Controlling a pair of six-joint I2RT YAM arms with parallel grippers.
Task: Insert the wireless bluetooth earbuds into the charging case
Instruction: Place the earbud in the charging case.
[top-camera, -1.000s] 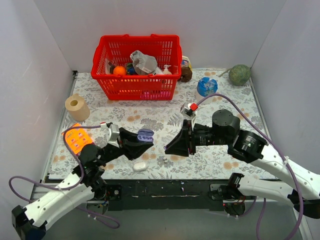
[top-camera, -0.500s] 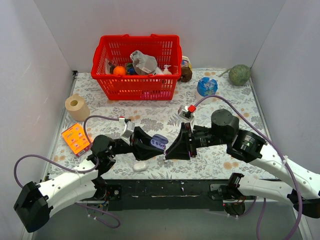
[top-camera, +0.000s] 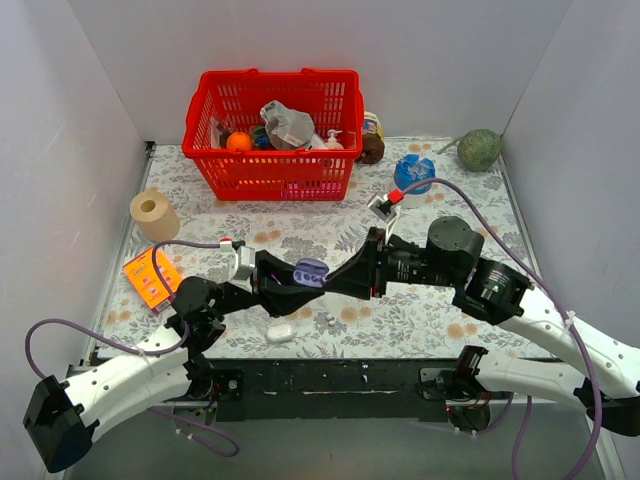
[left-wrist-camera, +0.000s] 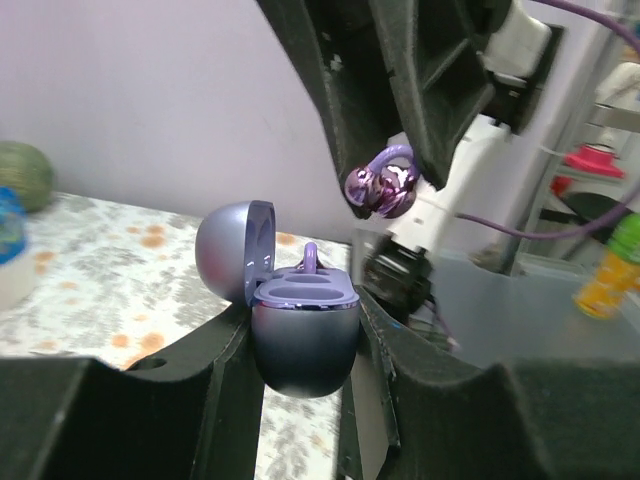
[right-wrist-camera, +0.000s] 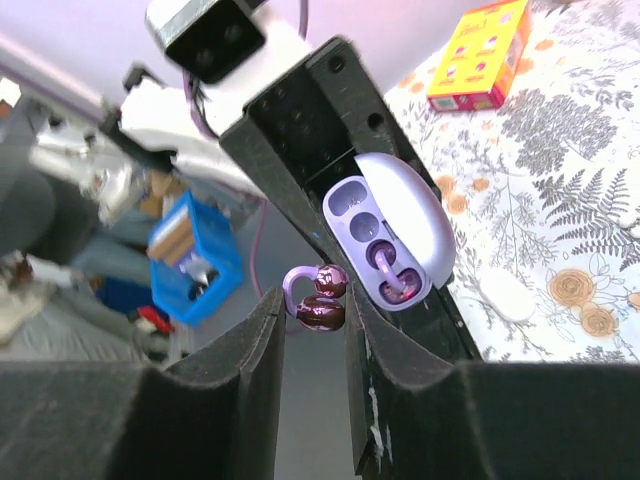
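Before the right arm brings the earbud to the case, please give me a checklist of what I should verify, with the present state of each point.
1. Charging case clamped in the left gripper: ok.
2. Lid open: ok.
3. Free slot available: ok; the other slot has the seated earbud.
4. Held earbud pinched in the right gripper: ok.
5. Held earbud above the free slot: not ok, it is off to one side, apart from the case.
6. Held earbud turned to fit the slot: cannot tell.

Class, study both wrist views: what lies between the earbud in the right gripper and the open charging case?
Nothing: in the left wrist view a bare gap separates the held earbud from the charging case.
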